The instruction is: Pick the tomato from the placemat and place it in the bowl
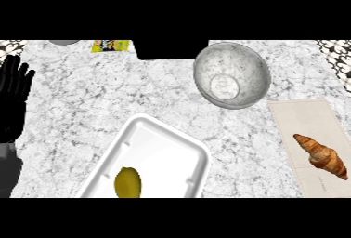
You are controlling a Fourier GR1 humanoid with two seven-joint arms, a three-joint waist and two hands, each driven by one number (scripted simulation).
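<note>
croissant (321,156) lies on the placemat (305,121) near the bowl (231,74); left hand (15,95) rests released, fingers straight

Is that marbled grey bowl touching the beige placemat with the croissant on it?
Apart. The head view shows a strip of bare counter between the marbled grey bowl and the beige placemat, whose top edge lies just below the bowl's rim.

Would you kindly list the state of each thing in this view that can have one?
Left hand: open, fingers up, resting at the view's left edge.
Bowl: upright, empty.
Croissant: lying on the placemat.
White tray: holds one yellow-green fruit.
Right hand: not in view.
</note>
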